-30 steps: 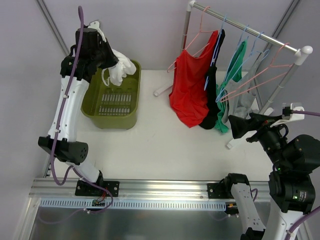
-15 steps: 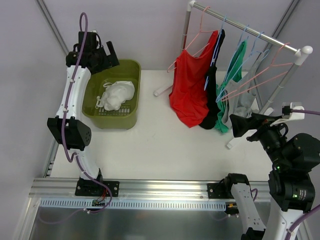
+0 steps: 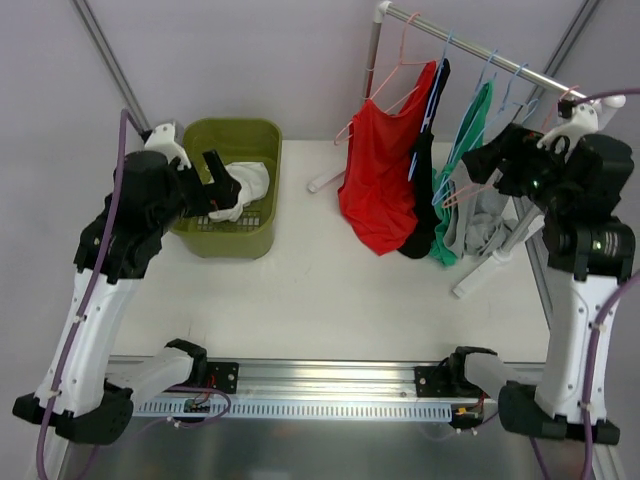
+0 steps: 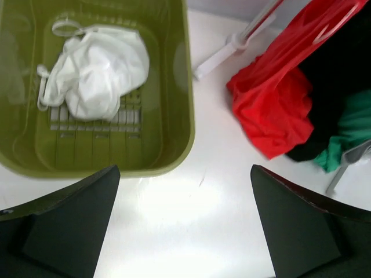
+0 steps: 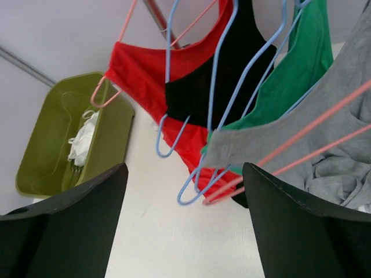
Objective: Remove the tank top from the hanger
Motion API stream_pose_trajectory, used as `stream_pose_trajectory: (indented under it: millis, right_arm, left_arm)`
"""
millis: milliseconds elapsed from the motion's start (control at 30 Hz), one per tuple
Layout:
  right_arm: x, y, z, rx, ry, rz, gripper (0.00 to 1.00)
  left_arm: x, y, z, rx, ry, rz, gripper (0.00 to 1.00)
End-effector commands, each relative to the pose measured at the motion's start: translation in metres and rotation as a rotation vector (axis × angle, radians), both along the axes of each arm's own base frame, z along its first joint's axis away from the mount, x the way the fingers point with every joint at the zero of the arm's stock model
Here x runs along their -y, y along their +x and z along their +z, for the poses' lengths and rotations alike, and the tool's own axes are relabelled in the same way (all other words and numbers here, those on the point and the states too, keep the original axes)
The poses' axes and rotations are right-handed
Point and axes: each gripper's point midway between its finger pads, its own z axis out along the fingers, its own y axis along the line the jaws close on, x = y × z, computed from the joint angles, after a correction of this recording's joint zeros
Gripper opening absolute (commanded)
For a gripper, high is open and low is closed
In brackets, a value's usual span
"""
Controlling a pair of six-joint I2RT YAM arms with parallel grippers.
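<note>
My left hand (image 4: pixel 182 176) hangs with its fingers wide apart and nothing between them, over the near rim of the olive-green plastic basket (image 4: pixel 174 87). A crumpled white tank top (image 4: pixel 95 69) lies inside, ahead and to the hand's left. My right hand (image 5: pixel 184 174) is also spread and empty, raised beside the white clothes rail (image 3: pixel 500 60). The grey tank top (image 5: pixel 342 69) sits on its thin blue wire hanger (image 5: pixel 313 124) just ahead to the right, above the white desk (image 3: pixel 330 280).
</note>
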Motion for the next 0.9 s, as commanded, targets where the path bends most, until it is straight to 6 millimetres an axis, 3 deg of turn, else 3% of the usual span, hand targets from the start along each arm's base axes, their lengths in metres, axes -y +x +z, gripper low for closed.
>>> stream_pose_trajectory:
  millis: [0,100,133,267,367,400,467,567,867]
  right_arm:
    - [0.009,0.036,0.012,-0.010,0.005,-0.061,0.84]
    - [0.022,0.066,0.014,-0.038,-0.016,-0.142,0.70]
    - [0.026,0.081,0.012,-0.053,-0.026,-0.165,0.66]
    - [0.044,0.108,-0.007,-0.109,-0.058,-0.283,0.59]
    - [0.036,0.125,-0.016,-0.124,-0.071,-0.279,0.54]
    - [0.032,0.129,-0.018,-0.126,-0.079,-0.277,0.50]
    - [0.036,0.132,-0.025,-0.142,-0.105,-0.314,0.43]
    - [0.038,0.129,-0.029,-0.142,-0.113,-0.340,0.32]
    - [0.039,0.114,-0.016,-0.078,-0.084,-0.355,0.01]
  left_arm:
    - [-0.004,-0.017,-0.060,-0.116,0.062,-0.002,0.99]
    - [0.001,-0.042,-0.079,-0.125,0.049,-0.086,0.99]
    - [0.000,-0.046,-0.082,-0.114,0.071,-0.104,0.99]
    - [-0.020,-0.054,-0.106,-0.119,0.143,-0.045,0.99]
    - [-0.024,-0.056,-0.132,-0.163,0.169,-0.034,0.99]
    - [-0.024,-0.058,-0.149,-0.201,0.182,-0.043,0.99]
    - [-0.023,-0.060,-0.161,-0.233,0.184,-0.049,0.99]
    - [-0.012,-0.063,-0.161,-0.232,0.155,-0.110,0.99]
    - [-0.002,-0.062,-0.167,-0.257,0.139,-0.162,0.99]
